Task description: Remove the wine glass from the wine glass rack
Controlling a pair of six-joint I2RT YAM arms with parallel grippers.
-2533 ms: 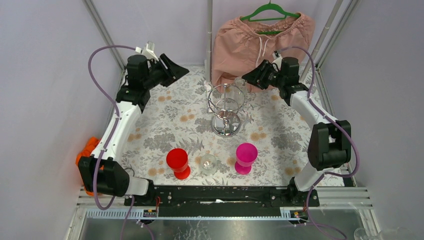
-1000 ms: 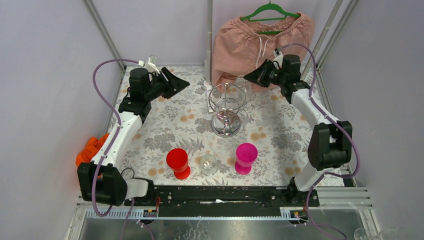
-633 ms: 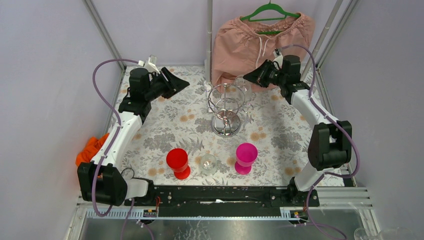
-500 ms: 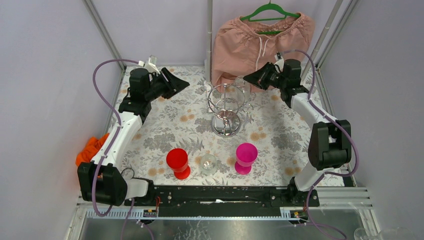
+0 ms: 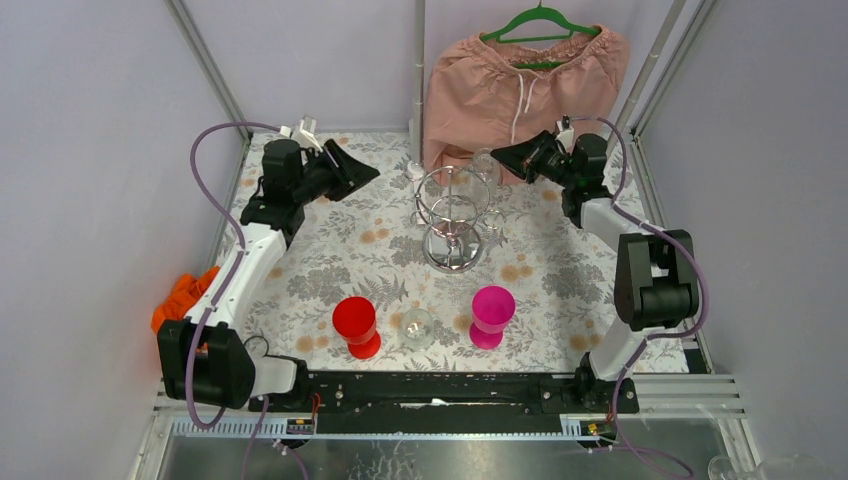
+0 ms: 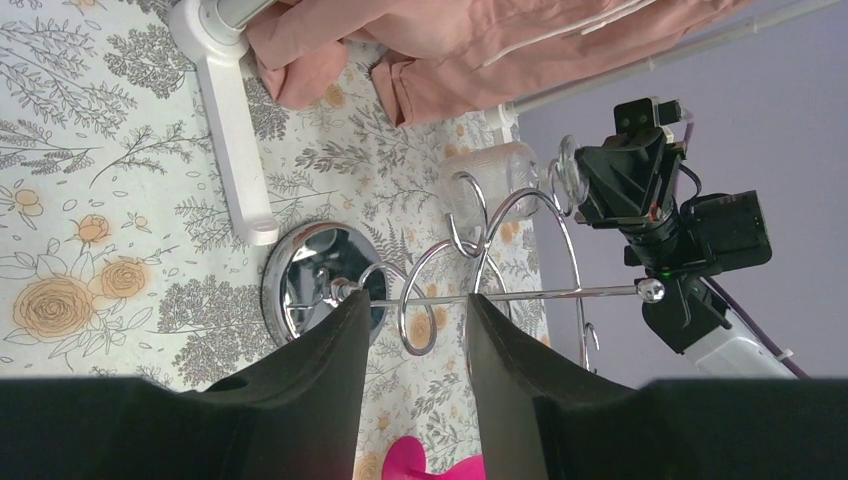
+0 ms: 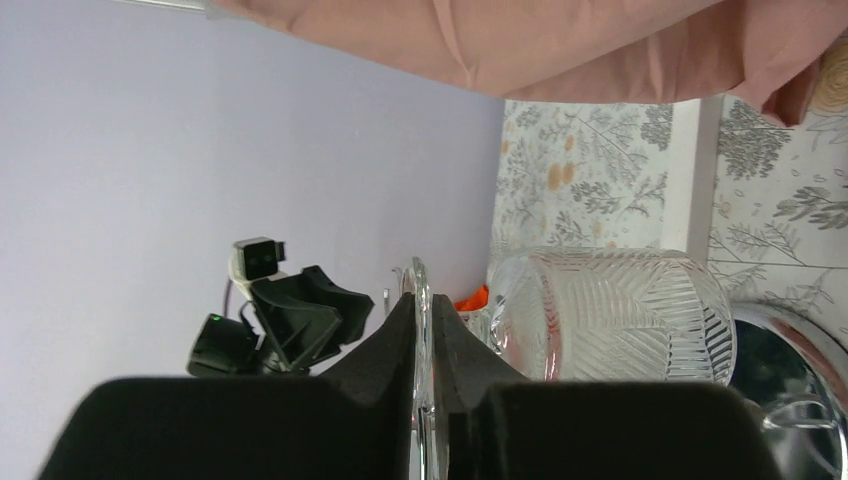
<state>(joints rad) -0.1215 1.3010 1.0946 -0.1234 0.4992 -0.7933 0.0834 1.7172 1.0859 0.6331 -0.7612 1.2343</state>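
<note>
**Yep, wine glass [image 5: 484,166] on the wine glass rack [image 5: 452,250], foot pinched**

Rack sits mid desk [image 5: 330,250]; glass hangs upside down off its far-right side. The right fingers [image 7: 375,385] are clamped on its foot, and the left fingers [image 6: 310,385] are half open, empty.

Floral tabletop [image 5: 330,250]: grey leaves, peach roses. Plain lilac walls [image 5: 100,150] rise on tabletop's left, far, right sides. Grey frame pole [image 5: 419,60] at tabletop's far edge; pink garment [image 5: 500,90] on green hanger [image 5: 540,20] above same edge. Orange cloth [image 5: 180,298] off tabletop's left edge.

left gripper [image 5: 371,172]: edged nearer | right gripper [image 5: 497,154]: wrist dropped | wine glass [image 5: 486,166]: perhaps nudged right
</note>
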